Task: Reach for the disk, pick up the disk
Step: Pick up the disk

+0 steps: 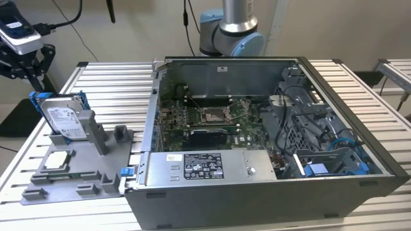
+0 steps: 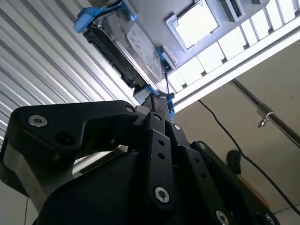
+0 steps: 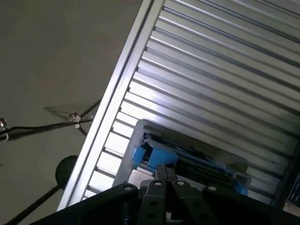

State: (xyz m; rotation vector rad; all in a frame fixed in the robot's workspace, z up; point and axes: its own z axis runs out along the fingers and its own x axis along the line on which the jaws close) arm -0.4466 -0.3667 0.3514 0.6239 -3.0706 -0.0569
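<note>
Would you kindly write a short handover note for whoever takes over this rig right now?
Tool: right at the top edge of the disk, by one of its blue rails. Whether it touches or grips the disk cannot be told.
Disk: stands on edge in the grey fixture on the slatted table, at the exterior view's left, beside the open computer case.
Done: the reach has brought the tool to the disk.
Left: the pick-up; the disk sits in its fixture, not lifted.
</note>
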